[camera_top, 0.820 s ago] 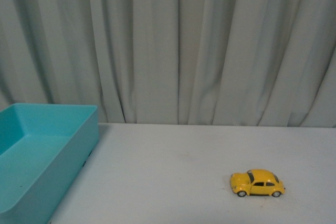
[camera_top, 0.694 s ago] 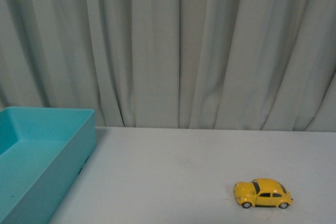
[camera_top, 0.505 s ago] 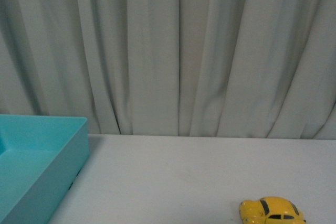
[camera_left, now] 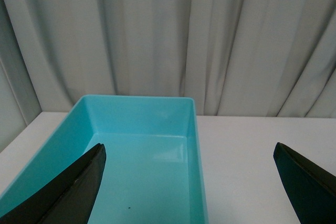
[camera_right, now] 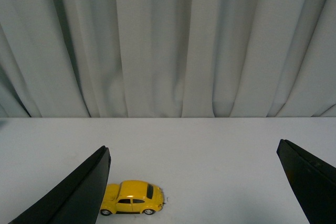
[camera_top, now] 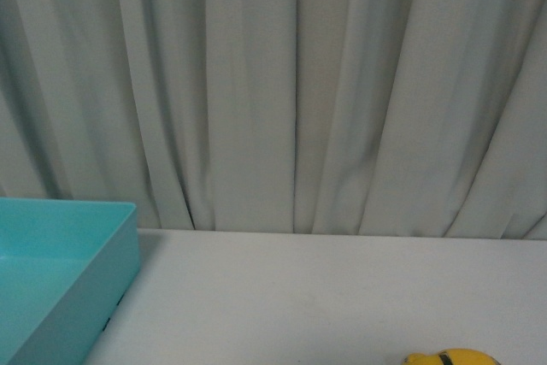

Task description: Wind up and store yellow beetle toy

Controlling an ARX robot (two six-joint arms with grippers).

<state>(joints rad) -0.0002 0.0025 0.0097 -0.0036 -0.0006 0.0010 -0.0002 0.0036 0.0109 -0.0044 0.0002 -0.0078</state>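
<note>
My right pincer (camera_right: 192, 145) spread wide, empty; yellow beetle toy (camera_right: 132, 198) off-centre, beside one finger (camera_right: 79, 192). Risk: descending thus, finger nudges toy, wheels roll it away. My left pincer (camera_left: 189, 145) spread too.

Front view: yellow beetle toy (camera_top: 453, 357), well right of the teal bin (camera_top: 85, 279), is cut by the bottom edge, only its roof showing. Bin cropped left and bottom; left wrist view crops its near end.

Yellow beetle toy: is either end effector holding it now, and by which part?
Nothing is held. The yellow beetle toy stands on the table; the left end effector and right end effector are open and empty.
</note>
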